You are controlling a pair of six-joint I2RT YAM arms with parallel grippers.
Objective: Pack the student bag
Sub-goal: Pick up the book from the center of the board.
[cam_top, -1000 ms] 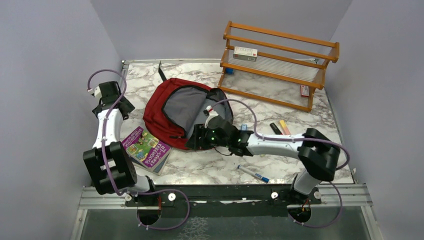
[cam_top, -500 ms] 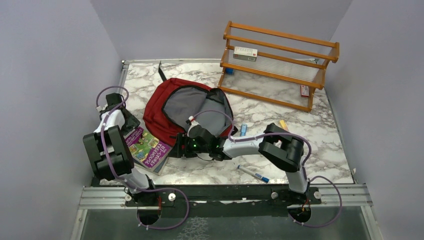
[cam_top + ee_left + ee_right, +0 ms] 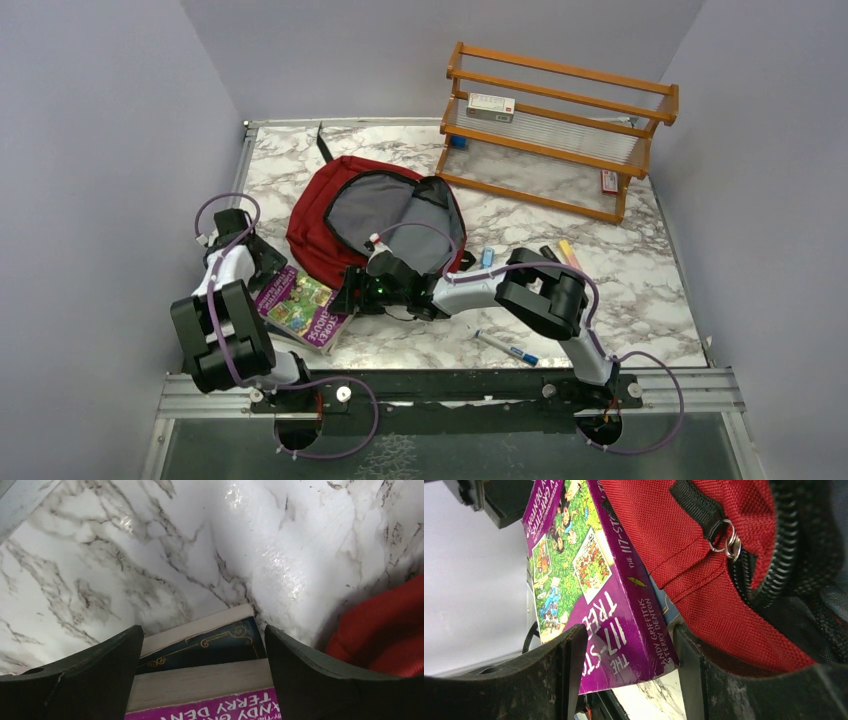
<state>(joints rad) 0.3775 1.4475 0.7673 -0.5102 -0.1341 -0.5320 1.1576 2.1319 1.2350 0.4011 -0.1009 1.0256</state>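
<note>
Since a second ago, both arms have moved in on the book [image 3: 303, 306] beside the bag [image 3: 312, 228]. The left gripper [image 3: 262, 262] has dropped along the desk [image 3: 600, 300] to the book's far end, and the right gripper [image 3: 352, 296] has swung left from the bag's near rim to the book's near corner. Both stand spread, straddling the book, and neither looks clamped. The bag lies mid-desk with its mouth open and grey lining showing, its red edge touching the book. I judge a grip on the book by the right gripper alone is being set up. The purple spine reads "THE 117-STO…" and "ANDY GRIFFITHS & TERRY DENTON". A dark book [image 3: 200, 647] with gold scrollwork lies beneath, its title hidden.
</note>
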